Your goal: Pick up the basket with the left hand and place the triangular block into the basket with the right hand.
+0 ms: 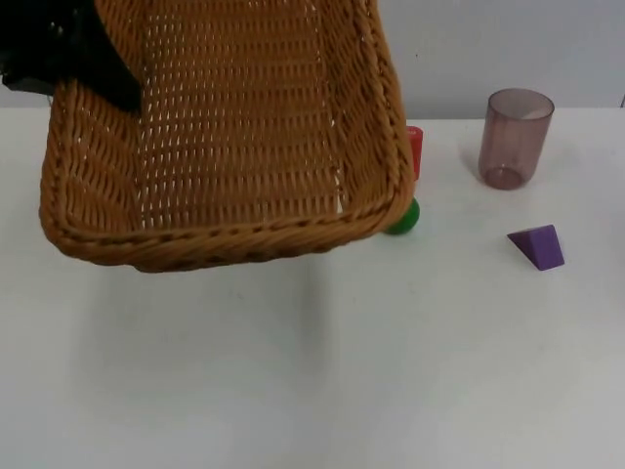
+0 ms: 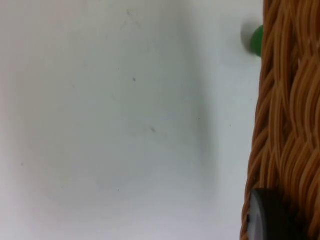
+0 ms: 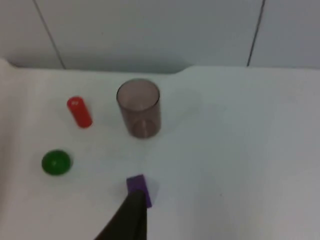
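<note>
Woven brown wicker basket point(image 1: 234, 147) hangs lifted above the white desk point(image 1: 312, 371), my left end effector point(image 2: 267, 220) clamped on its rim; it is light, stiff, ribbed, shallow and oblong. On the desk right of it lies the small purple triangular block point(image 1: 538, 245): smooth, hard, sloped faces, likely slippery, best pinched across its flat parallel sides. My right end effector point(image 3: 132, 212) hovers high above the desk; whether open I cannot tell. A translucent plastic cup point(image 1: 515, 137) stands near.
</note>
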Robot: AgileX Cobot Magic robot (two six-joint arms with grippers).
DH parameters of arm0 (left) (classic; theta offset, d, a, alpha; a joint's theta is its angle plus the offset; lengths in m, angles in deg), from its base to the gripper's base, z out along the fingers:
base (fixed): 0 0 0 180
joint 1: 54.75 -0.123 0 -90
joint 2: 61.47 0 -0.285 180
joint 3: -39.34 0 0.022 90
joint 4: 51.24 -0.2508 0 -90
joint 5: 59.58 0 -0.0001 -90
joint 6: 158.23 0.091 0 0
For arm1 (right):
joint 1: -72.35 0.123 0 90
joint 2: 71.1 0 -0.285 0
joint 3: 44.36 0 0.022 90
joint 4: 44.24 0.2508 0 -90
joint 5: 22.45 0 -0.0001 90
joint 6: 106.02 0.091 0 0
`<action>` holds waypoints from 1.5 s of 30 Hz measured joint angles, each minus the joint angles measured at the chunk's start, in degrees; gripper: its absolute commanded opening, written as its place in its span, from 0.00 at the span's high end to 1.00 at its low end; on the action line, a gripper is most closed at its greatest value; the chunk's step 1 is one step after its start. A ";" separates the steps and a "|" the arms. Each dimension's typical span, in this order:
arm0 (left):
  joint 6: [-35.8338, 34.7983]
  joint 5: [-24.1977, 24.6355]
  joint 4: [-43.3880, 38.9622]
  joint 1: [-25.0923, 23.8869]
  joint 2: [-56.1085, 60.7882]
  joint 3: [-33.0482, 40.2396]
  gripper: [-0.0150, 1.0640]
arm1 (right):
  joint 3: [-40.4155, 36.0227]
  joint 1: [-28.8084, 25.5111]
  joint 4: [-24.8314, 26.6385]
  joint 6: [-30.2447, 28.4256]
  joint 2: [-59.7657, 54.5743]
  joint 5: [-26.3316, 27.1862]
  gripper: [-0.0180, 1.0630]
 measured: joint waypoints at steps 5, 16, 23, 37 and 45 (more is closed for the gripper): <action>-2.32 0.87 -0.15 0.00 -0.42 0.00 0.99 | 0.00 0.00 1.21 -1.74 -5.54 1.17 0.01; -3.15 8.14 -0.63 0.00 -9.72 -1.92 0.99 | 0.00 7.07 1.31 -2.73 -21.99 8.17 0.01; -3.15 7.95 -0.63 0.00 -10.27 -7.07 0.99 | 0.00 7.91 1.44 -3.00 -32.75 14.64 0.01; -3.15 8.38 -0.63 0.00 -12.98 -8.00 0.99 | 15.72 7.91 2.89 -10.35 -53.54 12.59 0.01; -3.15 8.38 -0.63 0.00 -12.98 -8.00 0.99 | 21.64 7.91 10.13 -16.88 -60.99 9.36 0.01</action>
